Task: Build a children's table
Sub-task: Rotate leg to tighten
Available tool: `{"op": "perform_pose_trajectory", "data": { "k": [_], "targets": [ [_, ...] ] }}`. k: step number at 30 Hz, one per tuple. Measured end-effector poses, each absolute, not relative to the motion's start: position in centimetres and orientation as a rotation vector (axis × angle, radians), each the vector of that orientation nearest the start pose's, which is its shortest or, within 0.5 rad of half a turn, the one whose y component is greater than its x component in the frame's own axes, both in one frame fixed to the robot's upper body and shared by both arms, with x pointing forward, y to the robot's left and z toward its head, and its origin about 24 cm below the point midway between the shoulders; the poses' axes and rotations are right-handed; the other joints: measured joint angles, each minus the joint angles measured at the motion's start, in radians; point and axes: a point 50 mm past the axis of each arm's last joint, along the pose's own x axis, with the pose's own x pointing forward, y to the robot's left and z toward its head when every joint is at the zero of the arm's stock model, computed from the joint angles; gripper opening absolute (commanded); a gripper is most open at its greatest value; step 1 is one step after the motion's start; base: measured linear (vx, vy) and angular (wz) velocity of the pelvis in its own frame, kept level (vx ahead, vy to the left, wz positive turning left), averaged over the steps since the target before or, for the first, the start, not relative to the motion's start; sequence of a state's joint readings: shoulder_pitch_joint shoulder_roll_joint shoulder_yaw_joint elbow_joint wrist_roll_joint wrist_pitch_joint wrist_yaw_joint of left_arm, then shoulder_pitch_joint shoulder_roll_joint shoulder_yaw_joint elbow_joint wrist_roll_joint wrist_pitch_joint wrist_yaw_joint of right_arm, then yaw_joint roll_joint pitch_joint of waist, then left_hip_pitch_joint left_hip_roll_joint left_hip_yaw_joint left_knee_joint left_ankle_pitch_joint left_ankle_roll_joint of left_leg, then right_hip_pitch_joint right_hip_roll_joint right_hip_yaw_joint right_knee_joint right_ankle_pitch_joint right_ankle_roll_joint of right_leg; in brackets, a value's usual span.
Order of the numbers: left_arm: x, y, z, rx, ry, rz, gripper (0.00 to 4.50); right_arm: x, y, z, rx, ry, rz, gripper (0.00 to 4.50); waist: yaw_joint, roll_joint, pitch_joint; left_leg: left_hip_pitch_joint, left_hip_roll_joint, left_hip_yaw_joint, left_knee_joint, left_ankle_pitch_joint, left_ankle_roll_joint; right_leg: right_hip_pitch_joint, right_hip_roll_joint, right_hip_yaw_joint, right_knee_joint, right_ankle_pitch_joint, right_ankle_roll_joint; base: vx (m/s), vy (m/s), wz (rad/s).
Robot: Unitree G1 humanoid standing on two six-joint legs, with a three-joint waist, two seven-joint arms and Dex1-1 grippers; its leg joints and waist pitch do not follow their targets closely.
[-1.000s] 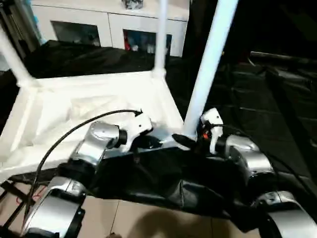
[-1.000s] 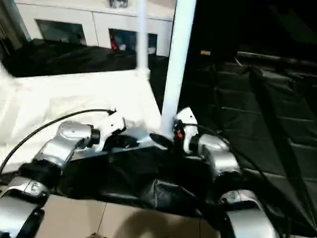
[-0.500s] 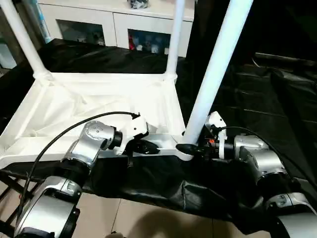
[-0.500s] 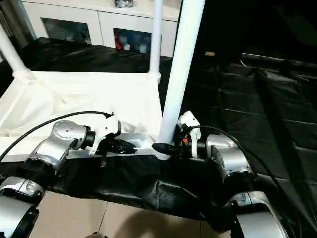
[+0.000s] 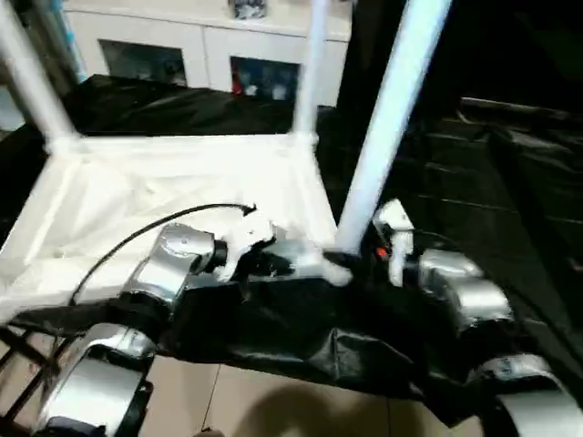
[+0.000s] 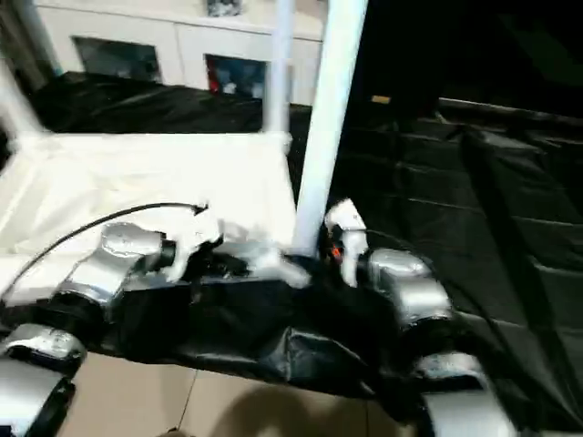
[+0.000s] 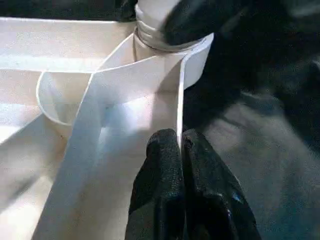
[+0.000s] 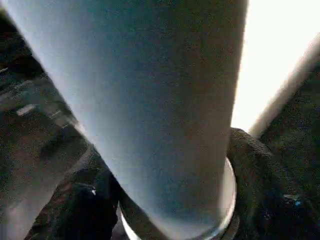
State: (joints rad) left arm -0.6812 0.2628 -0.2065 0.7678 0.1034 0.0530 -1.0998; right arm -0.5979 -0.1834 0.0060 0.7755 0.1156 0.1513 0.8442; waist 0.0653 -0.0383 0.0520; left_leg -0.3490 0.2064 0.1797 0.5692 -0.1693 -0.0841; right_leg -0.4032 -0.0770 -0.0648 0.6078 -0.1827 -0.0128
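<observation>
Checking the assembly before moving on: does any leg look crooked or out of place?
The near leg at the right gripper leans away from the far right leg, which stands straighter. The left gripper pinches the tabletop's rim beside that socket.

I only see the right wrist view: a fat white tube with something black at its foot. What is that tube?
Observer: A table leg, standing in the near right corner of an upturned white table top. The right gripper is at its foot.
Operator: Any other legs in?
Observer: Yes, a far left leg and a far right leg stand in the back corners.
Operator: And the other arm?
Observer: The left gripper is shut on the table top's thin near rim.
</observation>
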Motion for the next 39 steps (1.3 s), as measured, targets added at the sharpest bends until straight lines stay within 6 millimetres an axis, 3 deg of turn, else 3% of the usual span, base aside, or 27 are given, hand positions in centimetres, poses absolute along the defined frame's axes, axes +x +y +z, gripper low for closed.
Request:
{"op": "perform_pose_trajectory", "data": {
  "k": [6, 7, 14, 25, 30, 39],
  "targets": [
    [33.9, 10.7, 4.6, 0.35, 0.424, -1.114, 0.0, 34.6, -11.8, 2.9, 0.083, 0.33, 0.636, 2.64, -0.013, 0.008, -0.004, 0.001, -0.001, -0.001, 0.0, 0.0, 0.0, 0.0, 0.0, 0.0, -0.001, 0.0, 0.0, 0.0, 0.0, 0.0],
    [33.9, 10.6, 4.6, 0.348, 0.423, -1.108, 0.0, 34.6, -11.7, 2.8, 0.083, 0.326, 0.621, 2.99, -0.013, 0.009, -0.005, 0.0, -0.001, -0.001, 0.0, 0.0, 0.0, 0.0, 0.0, 0.0, -0.001, 0.0, 0.0, 0.0, 0.0, 0.0],
    [33.8, 10.1, 4.7, 0.35, 0.418, -1.117, 0.0, 34.6, -11.8, 2.7, 0.06, 0.315, 0.627, 3.5, -0.01, 0.012, -0.007, -0.001, -0.001, -0.002, 0.0, 0.0, 0.0, 0.0, 0.0, 0.0, -0.001, 0.001, -0.001, 0.0, 0.0, 0.0],
    [32.7, 12.4, 5.3, 0.383, 0.429, -1.342, 0.0, 32.2, -14.3, 3.6, -0.019, 0.357, 1.105, 3.6, 0.004, 0.013, -0.005, -0.004, 0.0, -0.001, -0.003, 0.0, 0.001, -0.002, 0.0, -0.002, -0.001, 0.0, -0.003, 0.0, 0.0, 0.0],
    [32.4, 12.9, 5.3, 0.407, 0.428, -1.402, 0.0, 31.4, -14.9, 3.8, -0.022, 0.406, 1.217, 3.36, 0.022, 0.012, -0.005, -0.004, 0.001, -0.001, -0.002, 0.0, 0.001, -0.001, 0.0, -0.002, -0.001, 0.0, -0.003, 0.0, 0.0, 0.0],
    [32.3, 13.4, 5.4, 0.408, 0.432, -1.429, 0.0, 31.2, -14.7, 3.9, -0.01, 0.419, 1.248, 2.75, 0.024, 0.009, -0.004, -0.004, 0.001, 0.0, -0.003, 0.0, 0.0, -0.001, 0.0, -0.002, -0.001, 0.0, -0.003, 0.0, 0.0, 0.0]
  ]
}}
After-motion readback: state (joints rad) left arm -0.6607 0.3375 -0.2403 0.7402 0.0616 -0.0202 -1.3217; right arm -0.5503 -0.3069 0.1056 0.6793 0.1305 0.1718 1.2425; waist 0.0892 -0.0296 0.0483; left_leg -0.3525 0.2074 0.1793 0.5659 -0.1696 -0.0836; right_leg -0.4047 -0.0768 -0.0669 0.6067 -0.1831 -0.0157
